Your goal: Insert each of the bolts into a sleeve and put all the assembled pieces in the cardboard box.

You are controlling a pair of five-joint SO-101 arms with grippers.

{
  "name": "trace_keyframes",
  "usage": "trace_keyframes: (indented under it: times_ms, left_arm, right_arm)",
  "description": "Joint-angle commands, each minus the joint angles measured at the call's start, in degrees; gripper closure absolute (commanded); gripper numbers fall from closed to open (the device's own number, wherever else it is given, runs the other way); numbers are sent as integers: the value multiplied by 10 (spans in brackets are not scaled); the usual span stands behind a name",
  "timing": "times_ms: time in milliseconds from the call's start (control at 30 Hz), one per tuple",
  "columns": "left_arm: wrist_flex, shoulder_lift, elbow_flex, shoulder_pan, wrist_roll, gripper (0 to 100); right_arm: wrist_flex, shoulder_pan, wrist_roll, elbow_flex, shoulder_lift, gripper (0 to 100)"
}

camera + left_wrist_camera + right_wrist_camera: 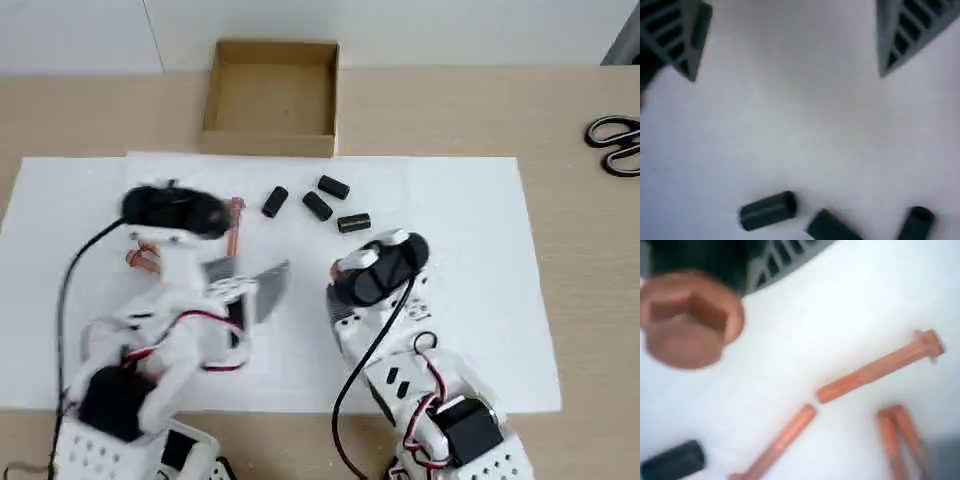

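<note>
The bolt in the right gripper is copper-orange with a broad hexagonal head. The head faces the wrist camera and the shank is hidden behind it. A black sleeve sits right against the head, the gripper's jaws closed on the sleeve as far as can be seen. The loose bolts are the same colour, long and slim. They lie flat on the white paper farther off, two of them close side by side.

Four sleeves, short black cylinders, lie on their sides in a loose cluster on the paper, none touching, between the arms and the cardboard box. The box is open-topped and stands on the table at the paper's far edge.

The left gripper hangs over bare paper with its grey jaws spread wide and nothing between them, three sleeves a little ahead of it. Scissors lie on the table, well apart from the paper
</note>
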Motion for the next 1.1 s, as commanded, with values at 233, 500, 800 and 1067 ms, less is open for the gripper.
trace_keyframes:
  times_ms: [233,500,800,1067]
  left_arm:
    - [12,-98,-22,-235,-136,776]
    - [46,-98,-24,-249,-135,777]
    - [56,-98,-22,-249,-135,778]
    - [56,-98,-13,-249,-135,778]
  right_arm:
    - [21,147,56,-124,175,995]
    - [-22,160,75,-491,535,995]
    - [-269,132,76,-838,942,995]
    - [-438,93,78,-1019,1204,995]
